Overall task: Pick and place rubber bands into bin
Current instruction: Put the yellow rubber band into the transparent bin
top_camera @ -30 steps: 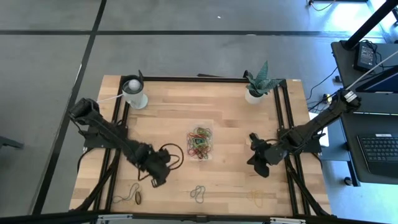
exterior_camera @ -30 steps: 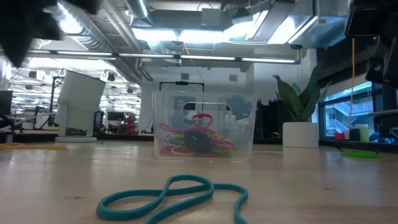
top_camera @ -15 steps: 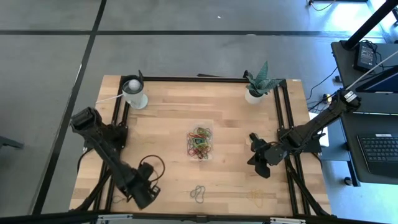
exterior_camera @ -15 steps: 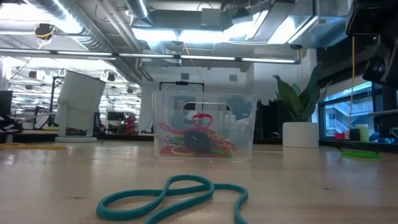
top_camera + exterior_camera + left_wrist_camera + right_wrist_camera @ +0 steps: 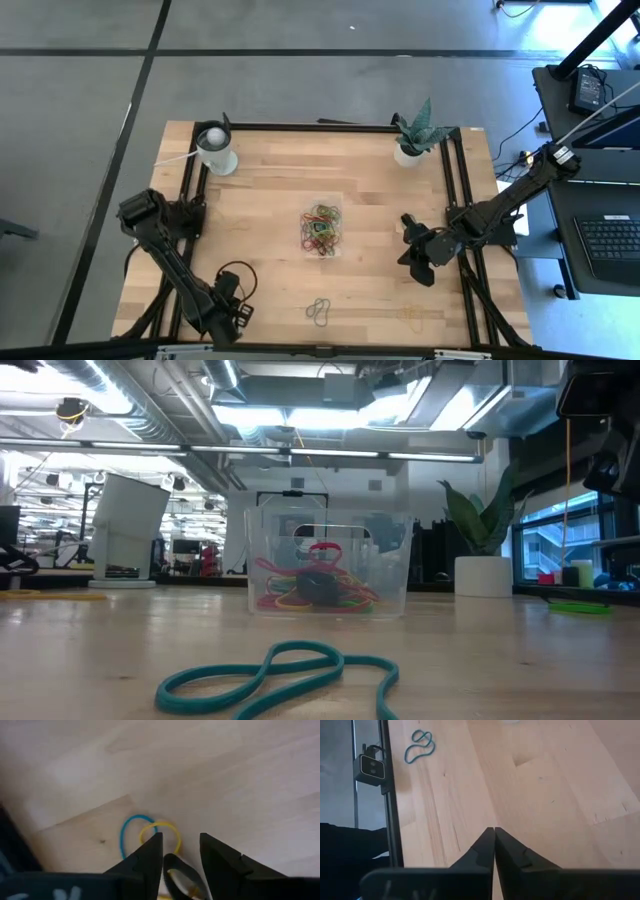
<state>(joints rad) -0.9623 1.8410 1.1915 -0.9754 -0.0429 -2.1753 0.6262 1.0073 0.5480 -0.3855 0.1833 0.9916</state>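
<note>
Left pincer (image 5: 181, 851) apart, low over bands (image 5: 150, 832) at bench (image 5: 380, 200) near-left corner. Step: reaching to pick. Next: descend, clamp one band, carry to bin (image 5: 322, 228) mid-bench. Right pincer (image 5: 494, 842) together, waiting right side.

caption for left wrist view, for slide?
Left end effector, fingers open, poised over yellow, blue and dark rubber bands on the table.

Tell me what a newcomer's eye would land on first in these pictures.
First, the clear bin at the table's middle, holding a bright tangle of rubber bands. Next, the left gripper, open at the table's front left corner over a blue band and a yellow band. In the low view a teal band lies in the foreground, while the right gripper waits shut near the right edge.
</note>
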